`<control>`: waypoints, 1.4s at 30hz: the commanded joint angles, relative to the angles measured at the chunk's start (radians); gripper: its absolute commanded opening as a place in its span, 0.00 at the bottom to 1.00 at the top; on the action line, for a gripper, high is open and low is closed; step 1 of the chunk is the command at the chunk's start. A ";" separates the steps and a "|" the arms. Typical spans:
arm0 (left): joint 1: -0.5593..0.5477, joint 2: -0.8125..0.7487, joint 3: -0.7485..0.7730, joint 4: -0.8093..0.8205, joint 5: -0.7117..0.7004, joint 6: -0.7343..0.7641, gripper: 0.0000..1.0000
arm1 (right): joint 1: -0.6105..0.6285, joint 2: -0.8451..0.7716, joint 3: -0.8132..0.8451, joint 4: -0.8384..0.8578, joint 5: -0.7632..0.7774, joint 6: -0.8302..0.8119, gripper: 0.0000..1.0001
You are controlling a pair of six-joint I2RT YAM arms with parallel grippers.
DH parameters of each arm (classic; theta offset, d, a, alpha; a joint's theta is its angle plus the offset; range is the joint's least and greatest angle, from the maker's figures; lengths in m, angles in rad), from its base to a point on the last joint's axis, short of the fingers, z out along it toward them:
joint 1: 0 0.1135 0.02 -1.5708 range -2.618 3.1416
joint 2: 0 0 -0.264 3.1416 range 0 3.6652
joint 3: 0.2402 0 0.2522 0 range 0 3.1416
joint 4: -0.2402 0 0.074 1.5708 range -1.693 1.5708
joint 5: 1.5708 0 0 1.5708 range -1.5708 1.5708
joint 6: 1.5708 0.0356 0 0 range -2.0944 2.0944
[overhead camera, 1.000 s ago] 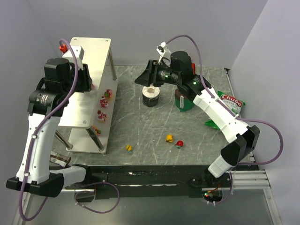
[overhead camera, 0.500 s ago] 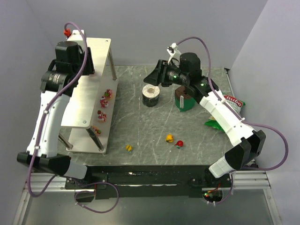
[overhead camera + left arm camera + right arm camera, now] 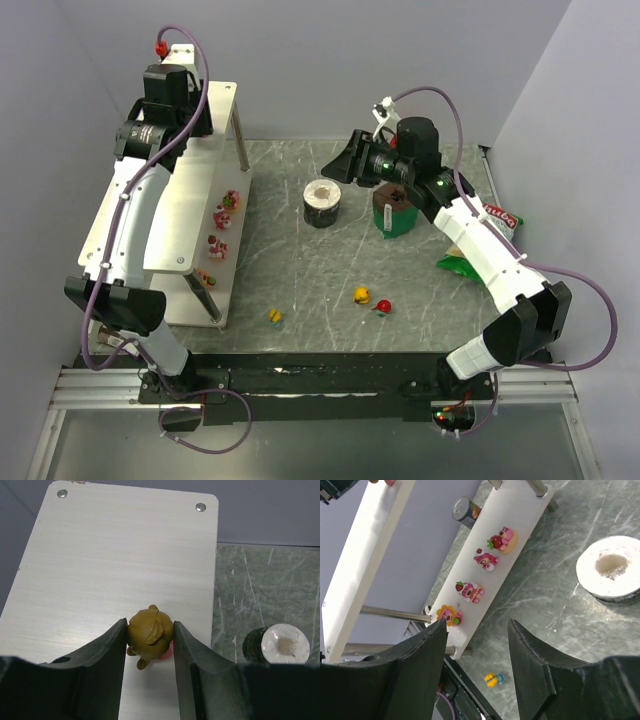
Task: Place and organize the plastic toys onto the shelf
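My left gripper point(image 3: 149, 630) is shut on a small brown-yellow toy point(image 3: 149, 636), held above the white top of the shelf point(image 3: 115, 555) near its right edge. In the top view the left wrist point(image 3: 168, 92) hangs over the shelf's point(image 3: 190, 175) far end. Several pink and yellow toys point(image 3: 486, 560) lie in a row on the lower tier point(image 3: 522, 507). On the table lie two yellow toys point(image 3: 275, 316) point(image 3: 363, 295) and a red toy point(image 3: 382, 305). My right gripper point(image 3: 476, 630) is open and holds nothing, high over the table by the white-topped cup.
A dark cup with a white top point(image 3: 322, 203) stands mid-table, a green cup point(image 3: 392, 212) just right of it. A green chip bag point(image 3: 490, 225) lies at the right edge. A metal can point(image 3: 465, 510) sits under the shelf.
My left arm has swung back along the shelf to its far end, still gripping the toy. My right arm has drifted a little to the right, toward the white-topped cup.
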 commanded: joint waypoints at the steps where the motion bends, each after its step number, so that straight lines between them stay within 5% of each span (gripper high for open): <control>1: 0.002 0.005 0.053 0.032 -0.017 -0.015 0.36 | -0.016 -0.055 -0.007 0.053 -0.021 0.006 0.59; 17: 0.014 0.001 -0.003 0.079 0.021 0.002 0.50 | -0.029 -0.045 -0.010 0.068 -0.044 0.020 0.59; 29: 0.016 -0.013 0.019 0.075 0.044 0.011 0.80 | -0.030 -0.045 -0.016 0.071 -0.044 0.036 0.59; 42: 0.014 -0.272 -0.084 -0.001 0.072 -0.027 0.99 | -0.050 -0.071 -0.013 0.051 -0.080 0.004 0.64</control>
